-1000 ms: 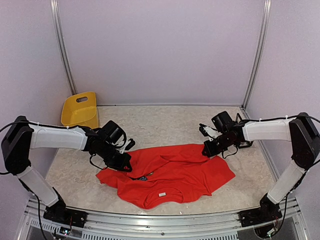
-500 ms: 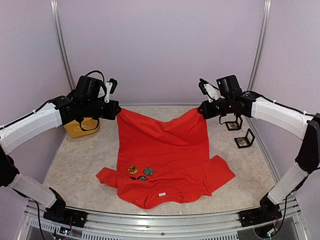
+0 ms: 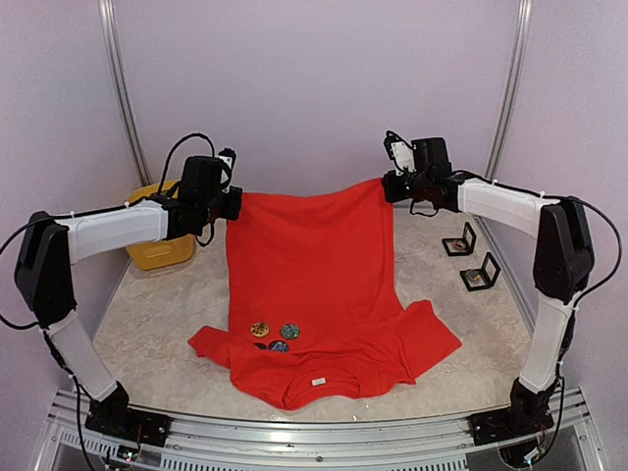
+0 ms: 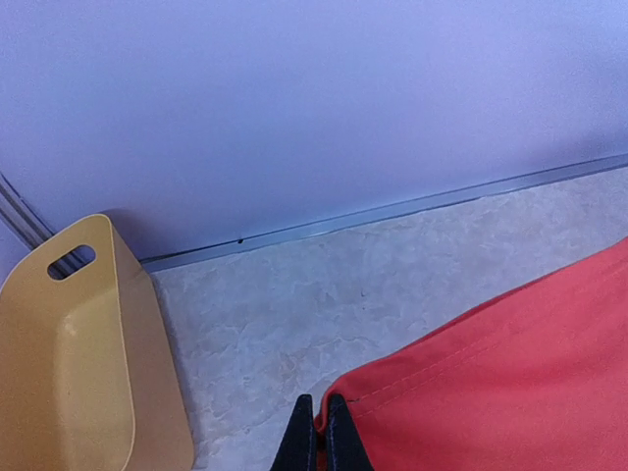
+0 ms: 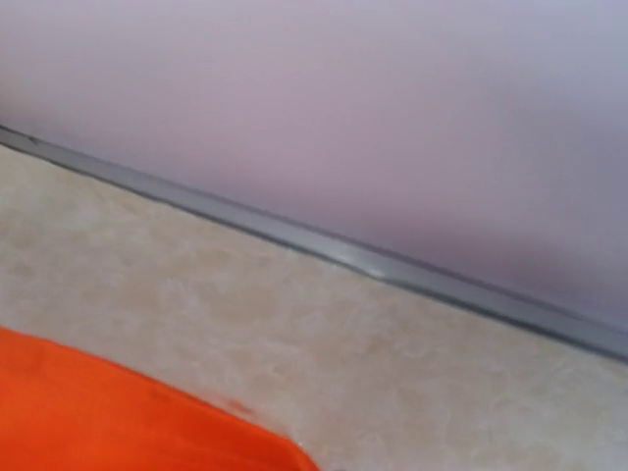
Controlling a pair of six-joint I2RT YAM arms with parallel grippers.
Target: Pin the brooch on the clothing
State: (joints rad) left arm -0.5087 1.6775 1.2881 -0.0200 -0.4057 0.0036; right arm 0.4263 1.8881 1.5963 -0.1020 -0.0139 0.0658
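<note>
I have both arms raised at the far side of the surface, with the bright red-orange short-sleeved T-shirt stretched between them. My left pincer is clenched on the left corner of the hem. In the left wrist view its dark fingertips press together on the stitched edge of the cloth. My right pincer is clamped on the opposite hem corner. The right wrist view shows only a blurred patch of the fabric and none of its fingers.

The hem runs almost level between the two grips, well above the pale marbled surface. From there the cloth hangs and slopes towards me. The sleeves and collar end lie flat near the front edge, with the small white neck label facing up.

A cluster of small round brooches rests on the lower left of the fabric, near the left sleeve. A yellowish one and a greenish one sit side by side, with darker ones just below. Their details are too small to make out.

A yellow plastic bin with a handle slot stands behind my left arm. Two small black-framed stands sit on the surface under my right arm.
</note>
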